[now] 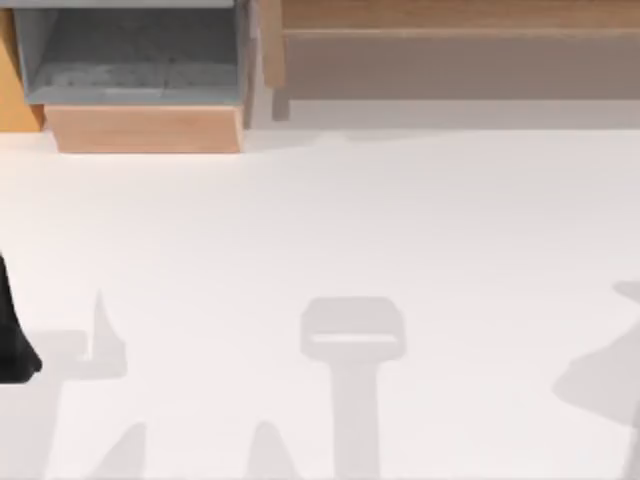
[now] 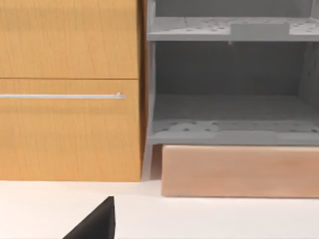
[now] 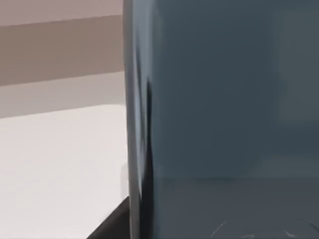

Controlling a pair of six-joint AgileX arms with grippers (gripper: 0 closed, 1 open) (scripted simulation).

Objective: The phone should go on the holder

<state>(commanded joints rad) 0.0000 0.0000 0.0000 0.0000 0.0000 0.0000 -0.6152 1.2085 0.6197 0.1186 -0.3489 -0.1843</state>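
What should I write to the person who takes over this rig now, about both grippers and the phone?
Left arm: parked at the table's left edge, facing the grey shelf; grip cannot be judged.
Right arm: the phone sits close before its wrist camera; grip cannot be judged.
Done: placing is not confirmed.
Left: set the phone on the holder.
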